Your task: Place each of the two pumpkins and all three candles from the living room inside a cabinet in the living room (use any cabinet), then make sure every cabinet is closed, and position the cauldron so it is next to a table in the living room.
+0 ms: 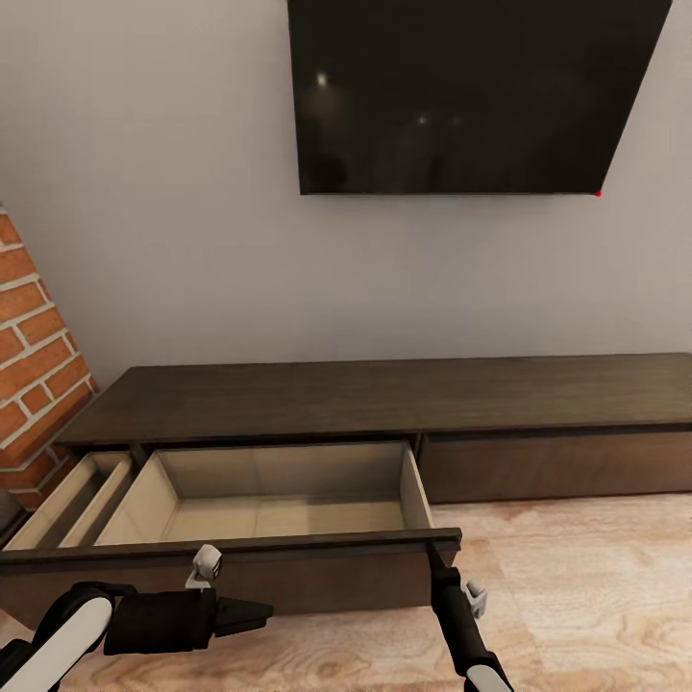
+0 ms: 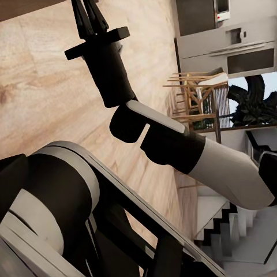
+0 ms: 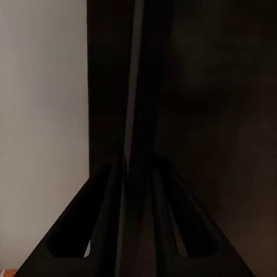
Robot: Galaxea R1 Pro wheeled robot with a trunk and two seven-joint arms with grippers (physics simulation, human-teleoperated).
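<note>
Right gripper (image 1: 434, 550) sits low and right of centre in the head view, its two dark fingers (image 3: 104, 219) straddling the thin front panel of the open drawer (image 1: 288, 500); the right wrist view shows that panel edge running up between them, so it reads as clenched on the drawer front. Left gripper (image 1: 252, 609) hangs at the lower left of the frame, just before the same front panel, its tips drawn to a point and, as far as I can tell, holding nothing.

By my reading the step in hand is working this drawer. To do it well, the pull or push should run straight along the drawer's travel, with the grip square on the panel so it does not twist or slip off the thin edge.

The cabinet (image 1: 404, 394) is a long, low, dark-brown unit spanning the middle of the frame against a pale wall. Its wide drawer stands pulled out, pale beige inside and bare; a narrower one beside it, at the left, is open too.

Above hangs a black screen (image 1: 471, 91); red brick (image 1: 34, 356) shows at the left edge, light wood floor (image 1: 596, 596) at the lower right.
</note>
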